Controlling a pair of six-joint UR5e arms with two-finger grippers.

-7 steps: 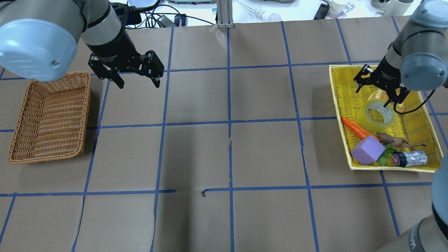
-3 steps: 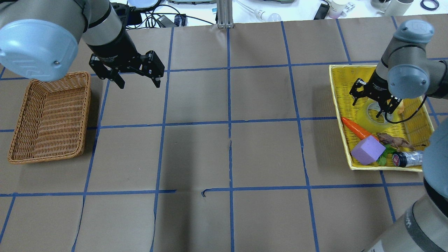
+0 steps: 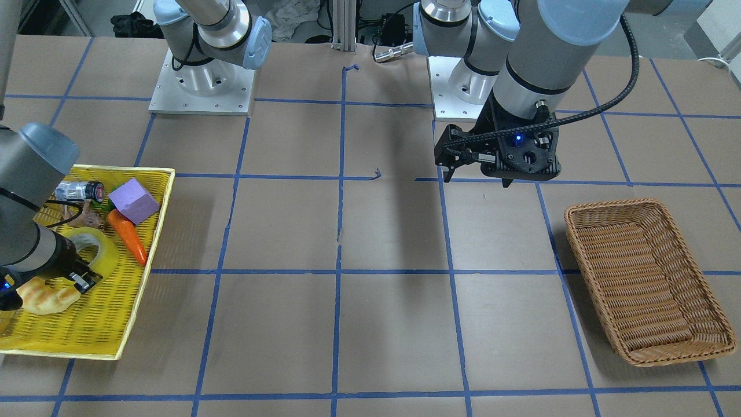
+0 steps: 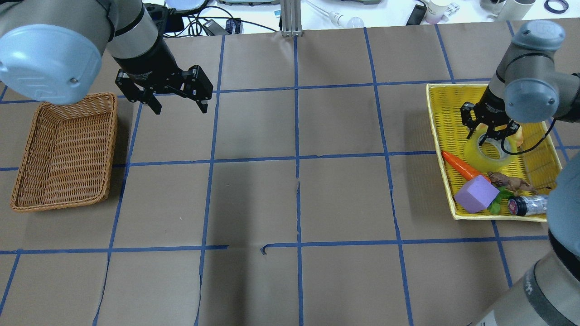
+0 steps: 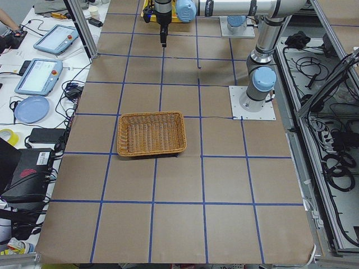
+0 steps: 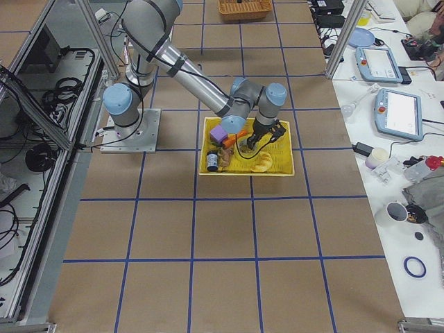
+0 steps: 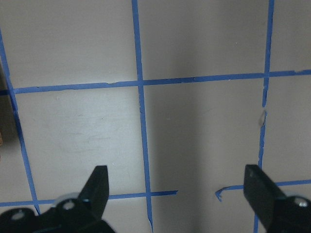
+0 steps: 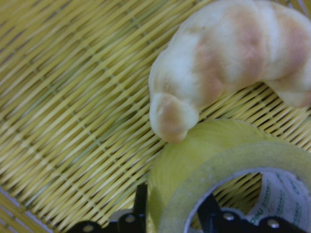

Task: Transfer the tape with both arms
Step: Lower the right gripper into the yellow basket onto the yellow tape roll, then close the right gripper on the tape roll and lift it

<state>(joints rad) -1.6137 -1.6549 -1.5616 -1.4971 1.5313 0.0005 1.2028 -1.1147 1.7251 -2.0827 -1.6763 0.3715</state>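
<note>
The yellow translucent tape roll point(image 4: 478, 153) lies in the yellow tray point(image 4: 431, 118), against a tan toy croissant point(image 4: 517, 134). My right gripper point(image 4: 488, 137) is down on the roll's far side. In the right wrist view one finger is outside the ring point(image 8: 204, 155) and one inside, closing on its wall. The front view shows the tape point(image 3: 104, 255) under that gripper point(image 3: 80, 274). My left gripper point(image 4: 180, 108) hangs open and empty above the table right of the wicker basket; its fingers point(image 7: 97, 187) stand wide apart.
A wicker basket point(image 4: 63, 149) sits at the left in the top view, at the right in the front view point(image 3: 642, 272). The tray also holds an orange carrot point(image 4: 460, 165), a purple block point(image 4: 476, 194), a brown toy animal point(image 4: 509, 182) and a small bottle point(image 4: 530, 204).
My right gripper has come down onto the tape roll and its fingers are closing on the ring's wall. The left arm has not moved.
</note>
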